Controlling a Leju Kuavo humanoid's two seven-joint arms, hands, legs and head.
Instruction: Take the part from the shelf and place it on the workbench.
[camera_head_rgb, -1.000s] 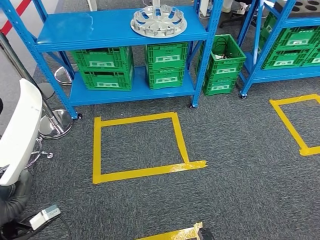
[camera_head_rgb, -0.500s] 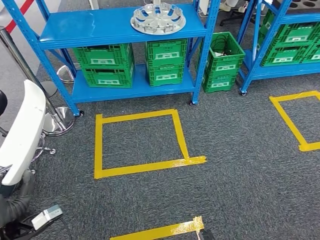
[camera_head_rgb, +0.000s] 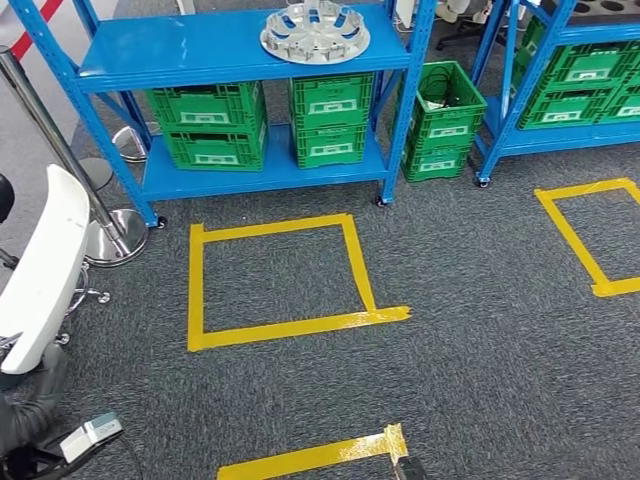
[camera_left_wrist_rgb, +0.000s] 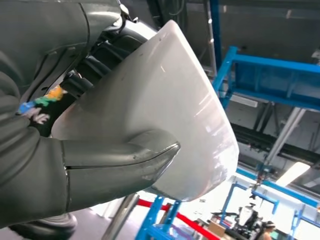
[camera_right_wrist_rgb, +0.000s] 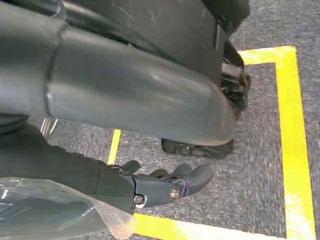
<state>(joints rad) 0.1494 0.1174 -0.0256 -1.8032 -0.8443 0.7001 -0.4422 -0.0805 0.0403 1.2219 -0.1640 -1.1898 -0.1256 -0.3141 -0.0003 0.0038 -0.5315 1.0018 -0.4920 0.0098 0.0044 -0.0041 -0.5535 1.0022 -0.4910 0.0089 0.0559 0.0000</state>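
The left robot hand (camera_left_wrist_rgb: 56, 165) is gripping a white curved part (camera_left_wrist_rgb: 177, 115); in the left wrist view its thick grey thumb (camera_left_wrist_rgb: 124, 157) is pressing across the smooth white surface, while the darker fingers are lying behind the part. The head view is giving less of this grip: there the white part (camera_head_rgb: 47, 265) is rising from the lower left corner, and below it the dark left robot hand (camera_head_rgb: 30, 405) is partly showing.

The right robot hand (camera_right_wrist_rgb: 166, 185) is hanging over the carpet, and its dark fingers (camera_right_wrist_rgb: 192, 177) are lying nearly straight and close to each other, with nothing in them. Under it the right wrist view is showing yellow floor tape (camera_right_wrist_rgb: 290, 130) on the grey carpet.

Further away from the left robot hand, in the head view, a yellow tape square (camera_head_rgb: 279, 275) is lying on the floor. Beyond the square a blue shelf (camera_head_rgb: 219, 50) is standing, well apart from both hands. On its top level a silver wheel cover (camera_head_rgb: 315, 30) is lying flat, and green crates (camera_head_rgb: 211, 125) are sitting on the lower level.
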